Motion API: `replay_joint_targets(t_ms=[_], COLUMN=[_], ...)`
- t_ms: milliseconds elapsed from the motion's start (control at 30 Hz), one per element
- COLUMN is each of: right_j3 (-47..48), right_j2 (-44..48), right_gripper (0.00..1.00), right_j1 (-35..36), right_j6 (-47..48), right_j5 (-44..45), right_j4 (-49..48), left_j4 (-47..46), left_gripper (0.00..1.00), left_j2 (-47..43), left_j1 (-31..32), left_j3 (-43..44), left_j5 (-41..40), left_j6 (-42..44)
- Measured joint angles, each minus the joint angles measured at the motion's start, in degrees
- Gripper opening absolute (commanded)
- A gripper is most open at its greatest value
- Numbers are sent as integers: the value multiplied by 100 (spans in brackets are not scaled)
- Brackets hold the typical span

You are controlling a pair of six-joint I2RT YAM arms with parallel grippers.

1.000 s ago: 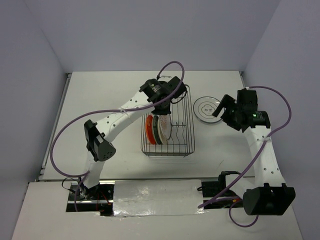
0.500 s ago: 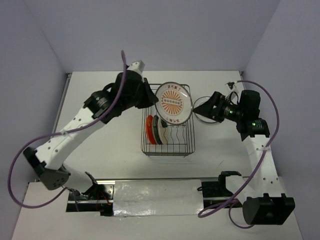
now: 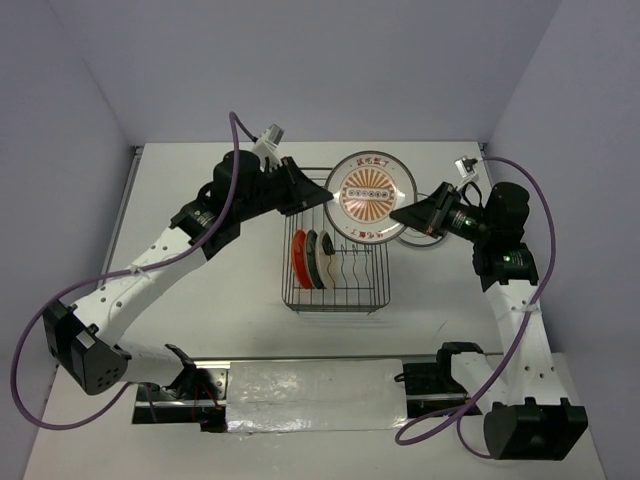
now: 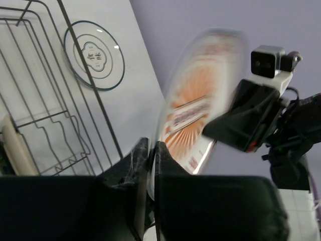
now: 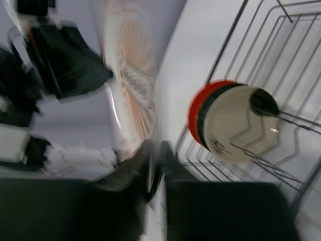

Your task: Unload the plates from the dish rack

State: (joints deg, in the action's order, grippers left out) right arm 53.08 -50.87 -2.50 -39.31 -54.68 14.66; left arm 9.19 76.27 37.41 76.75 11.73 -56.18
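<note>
So at this point the orange-patterned plate [image 3: 372,197] was up in the air over the far end of the dish rack [image 3: 335,298], clear of the wires, tipped only partway up with its sunburst face toward the overhead camera. The left gripper [image 3: 325,198] had it by the left rim. In the left wrist view you could see its fingers [image 4: 136,168] squeezed narrow, with the plate edge pinched right between them. The right gripper [image 3: 400,214] was at the opposite rim. In its own wrist view the fingers [image 5: 134,173] sat drawn in close on either side of the edge, with the same narrow gap as the left. That shot was pretty smeared, but it looked clamped on too, so both grippers were on the one plate. Down in the rack, three plates stood upright in the prongs at the left side, packed face to face. There was an orange-red plate [image 3: 297,258] on the outside, a dark plate [image 3: 311,258] next to it, and a cream plate [image 5: 233,125] last, with a wire prong across its face. The rest of the rack's slots to the right had just bare wire. A grey-ringed plate [image 4: 94,55] lay flat on the table [image 3: 430,300] just beyond the rack's right side. From overhead it was mostly hidden behind the lifted plate and the right gripper.
</note>
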Motion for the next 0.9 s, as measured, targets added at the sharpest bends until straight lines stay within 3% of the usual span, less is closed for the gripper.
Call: replay_joint_targets(t_ms=[67,133,167,233,267,433,567,900], right_j3=[0,-2,0,11,39,240,116,-44], right_j2=[2,24,39,90,105,-151,-553,-2538], right_gripper=[0,0,0,0,0,0,0,6], right_j1=[-39,-96,-125,-273,-424,-1215,-1703,-2044], right_j6=[-247,-350,-387,-361,-343,-273,-275,-7], right_j5=[111,186,184,354,562,1976,2682,3018], right_j4=[-81,-33,-24,114,269,1056,1093,481], left_j4=[26,28,90,361,748,2306,3195,4516], left_gripper=[5,26,62,91,100,100,99,100], left_j2=[4,11,17,94,179,472,382,9], left_j1=[-17,-15,-15,-7,9,13,4,-13], left_j3=[2,50,94,299,584,1797,2129,2129], left_j5=[48,52,39,-35,-210,-1187,-1733,-2240], left_j6=[61,87,136,166,273,586,979,1810])
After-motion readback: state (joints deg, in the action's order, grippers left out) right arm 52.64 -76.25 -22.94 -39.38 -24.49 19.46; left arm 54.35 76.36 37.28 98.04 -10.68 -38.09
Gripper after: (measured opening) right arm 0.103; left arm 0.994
